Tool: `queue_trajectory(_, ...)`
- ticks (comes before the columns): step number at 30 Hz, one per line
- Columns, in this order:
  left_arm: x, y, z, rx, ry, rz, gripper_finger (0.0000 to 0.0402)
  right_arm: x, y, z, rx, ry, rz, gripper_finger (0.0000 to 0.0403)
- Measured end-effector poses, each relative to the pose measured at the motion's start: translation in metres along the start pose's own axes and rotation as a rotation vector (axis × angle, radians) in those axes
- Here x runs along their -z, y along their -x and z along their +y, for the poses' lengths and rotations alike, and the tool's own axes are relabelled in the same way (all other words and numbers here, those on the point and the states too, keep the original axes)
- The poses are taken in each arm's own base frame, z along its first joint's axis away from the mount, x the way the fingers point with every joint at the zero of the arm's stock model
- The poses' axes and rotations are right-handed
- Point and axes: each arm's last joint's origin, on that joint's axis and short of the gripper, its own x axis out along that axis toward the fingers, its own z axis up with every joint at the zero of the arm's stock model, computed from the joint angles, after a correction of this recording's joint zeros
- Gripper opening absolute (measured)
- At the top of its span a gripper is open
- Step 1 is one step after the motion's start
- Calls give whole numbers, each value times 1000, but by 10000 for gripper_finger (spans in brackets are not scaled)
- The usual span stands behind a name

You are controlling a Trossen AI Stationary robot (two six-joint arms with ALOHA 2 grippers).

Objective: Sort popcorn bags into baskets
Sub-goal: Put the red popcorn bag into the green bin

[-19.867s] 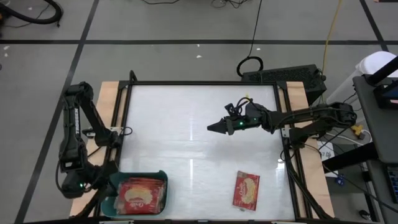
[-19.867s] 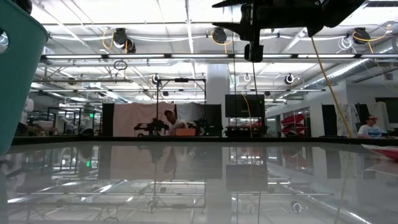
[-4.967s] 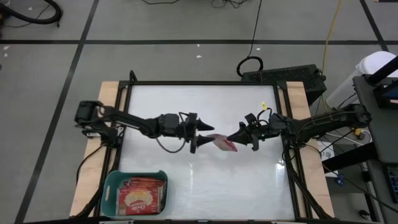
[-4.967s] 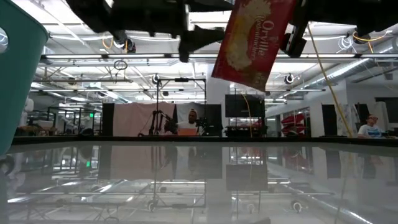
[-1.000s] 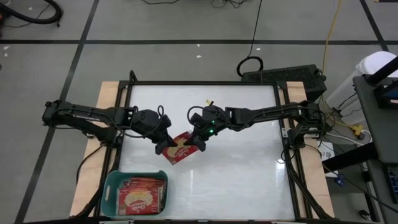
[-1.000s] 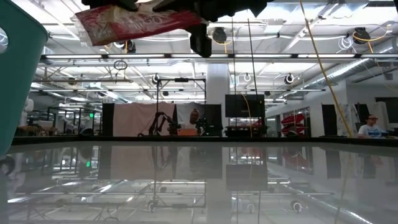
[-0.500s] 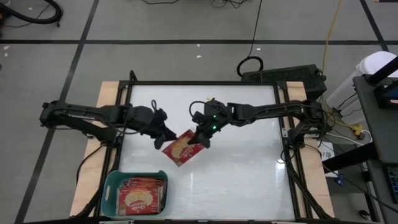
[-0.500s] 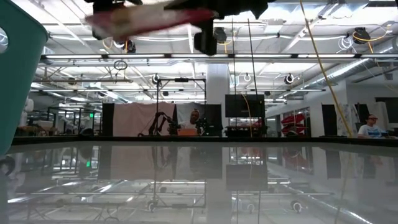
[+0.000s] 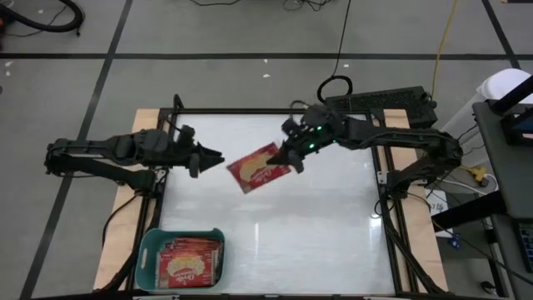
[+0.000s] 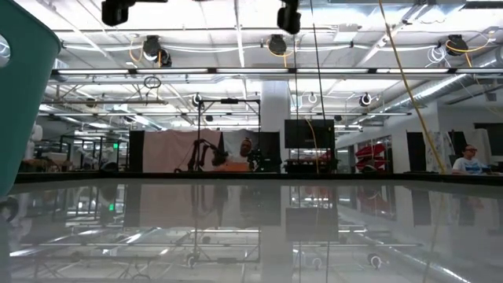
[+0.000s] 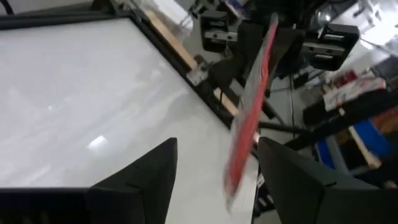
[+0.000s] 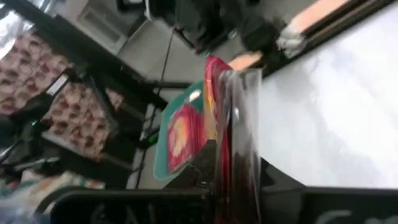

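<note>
Two arms over the table (image 9: 333,242), meeting above its far-middle part. Right gripper (image 9: 291,158) reaches in from the far right side, jaws clamped on the right edge of one popcorn bag (image 9: 258,167); bag is red with yellow picture facing up, lifted off the table, tilted, hanging out to the left of the fingers. In the right wrist view the same bag (image 12: 222,134) shows edge-on between that arm's fingers. Left gripper (image 9: 214,157) sits just left of the bag, apart from it, jaws spread wide and holding nothing; left wrist view shows the bag (image 11: 249,112) edge-on beyond its two parted fingers (image 11: 146,168). Teal basket (image 9: 148,250) at the near left corner of the table, well apart from both grippers, with more red popcorn bags (image 9: 187,260) lying flat inside. Low view shows only the basket's wall (image 10: 23,94) at left and arm parts at top.
</note>
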Motion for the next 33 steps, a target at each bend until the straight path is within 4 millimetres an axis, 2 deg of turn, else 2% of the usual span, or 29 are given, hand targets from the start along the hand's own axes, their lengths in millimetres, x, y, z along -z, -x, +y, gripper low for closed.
queue_trajectory(5, -5, 5, -7, 52, 16, -75, 201, -6, 28, 17, 14, 11, -110, 14)
queue_trajectory(10, -7, -1, -16, 117, -19, -122, 181, 4, 38, 23, -20, 2, -262, 14)
queue_trajectory(17, -6, -20, -23, 142, -34, -153, 195, 32, 44, 8, -158, -87, -463, 15)
queue_trajectory(23, -2, -43, -26, 143, -27, -161, 221, 59, 49, -8, -170, -165, -564, 15)
queue_trajectory(27, 1, -56, -27, 148, -24, -160, 231, 66, 54, -11, -150, -169, -592, 15)
queue_trajectory(33, 4, -70, -28, 149, -56, -168, 228, 66, 58, -9, -147, -128, -611, 15)
